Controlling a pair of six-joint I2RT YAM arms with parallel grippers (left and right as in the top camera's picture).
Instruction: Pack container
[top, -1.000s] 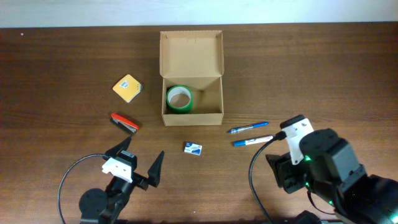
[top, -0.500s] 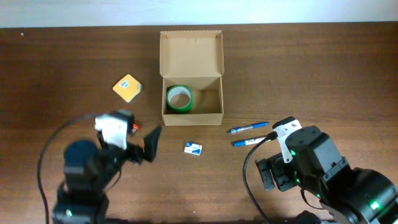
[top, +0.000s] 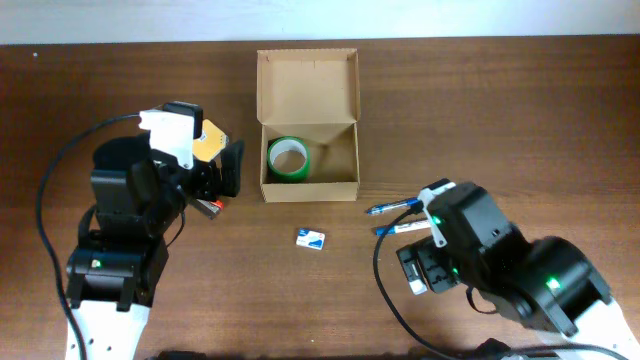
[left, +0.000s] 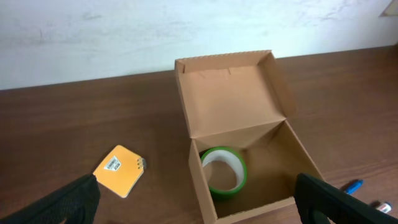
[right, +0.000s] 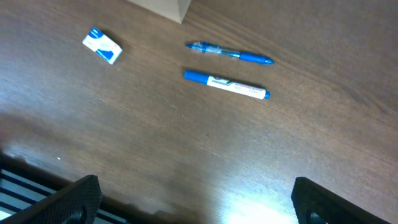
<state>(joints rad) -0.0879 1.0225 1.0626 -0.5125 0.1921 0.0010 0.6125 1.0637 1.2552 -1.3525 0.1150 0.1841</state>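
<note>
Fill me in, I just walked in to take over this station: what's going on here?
Two robot arms are packing an open cardboard box. Only a green tape roll lies inside so far. The left gripper hangs open and empty near the yellow notepad. The right gripper is open and empty near a blue pen and a blue marker. A small blue-and-white packet also waits on the table.

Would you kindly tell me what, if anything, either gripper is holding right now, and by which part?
Nothing is held: the left gripper and the right gripper both stand open, with nothing between their fingers.
</note>
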